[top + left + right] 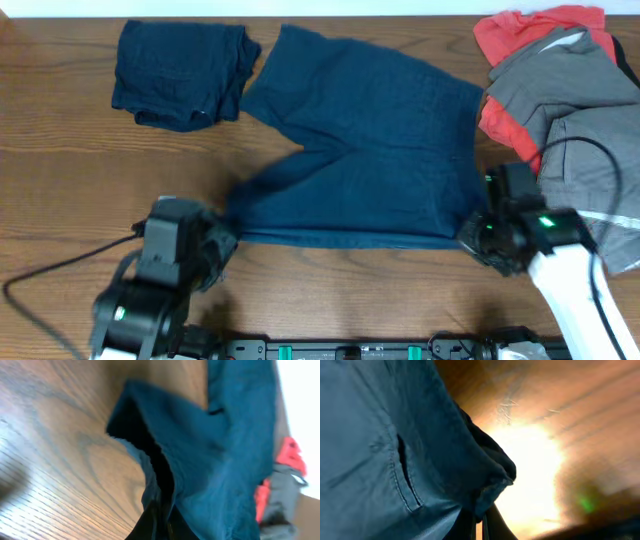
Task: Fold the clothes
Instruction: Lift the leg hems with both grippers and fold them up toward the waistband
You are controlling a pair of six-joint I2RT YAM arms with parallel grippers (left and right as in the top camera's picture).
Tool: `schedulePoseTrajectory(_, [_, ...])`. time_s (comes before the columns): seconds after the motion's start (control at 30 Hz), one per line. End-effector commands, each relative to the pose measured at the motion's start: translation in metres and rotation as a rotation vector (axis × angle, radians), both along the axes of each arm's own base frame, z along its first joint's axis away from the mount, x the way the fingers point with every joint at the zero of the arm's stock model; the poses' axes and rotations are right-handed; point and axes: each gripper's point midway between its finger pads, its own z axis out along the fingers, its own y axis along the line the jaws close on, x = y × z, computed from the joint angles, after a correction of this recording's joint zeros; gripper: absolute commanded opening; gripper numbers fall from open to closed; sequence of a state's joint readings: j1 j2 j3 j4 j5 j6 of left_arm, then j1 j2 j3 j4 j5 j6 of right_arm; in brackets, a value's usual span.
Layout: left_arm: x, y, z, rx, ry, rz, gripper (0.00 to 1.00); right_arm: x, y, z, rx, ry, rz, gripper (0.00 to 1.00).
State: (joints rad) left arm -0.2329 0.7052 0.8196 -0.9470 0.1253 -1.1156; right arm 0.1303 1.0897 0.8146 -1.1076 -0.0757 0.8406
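I've got the dark navy blue fabric shorts [370, 140] spread on the wooden bench [60, 170] with the near edge lifted, long axis running left to right. My left gripper [222, 240] is pinched on the near-left corner, my right gripper [478, 232] on the near-right. All the cloth lies beyond both, so I reckon the fold goes away from me.

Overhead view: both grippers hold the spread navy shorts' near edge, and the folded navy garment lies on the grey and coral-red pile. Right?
No: the overhead view shows the folded navy garment on the table at the left, apart from the grey and coral-red pile. The left gripper and right gripper do hold the spread navy shorts' near edge.
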Motion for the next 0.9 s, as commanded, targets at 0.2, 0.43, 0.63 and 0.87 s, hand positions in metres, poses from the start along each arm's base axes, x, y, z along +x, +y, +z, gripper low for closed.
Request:
schedulePoseTrajectory(0.2, [-0.019, 0.003, 0.063, -0.027, -0.204, -0.036, 0.06, -0.032, -0.026, 0.071, -0.087, -0.121, 0.0, 0.01])
schedulePoseTrajectory(0.43, [-0.018, 0.01, 0.074, 0.018, -0.227, -0.028, 0.06, -0.032, -0.035, 0.089, -0.136, -0.154, -0.008, 0.01])
schedulePoseTrajectory(0.63, [0.011, 0.02, 0.062, 0.107, -0.176, 0.021, 0.06, 0.011, -0.042, 0.087, -0.189, -0.211, -0.032, 0.01])
schedulePoseTrajectory(0.87, [0.084, 0.012, 0.039, 0.207, -0.149, -0.011, 0.06, 0.082, -0.037, 0.064, -0.192, -0.253, -0.033, 0.01])
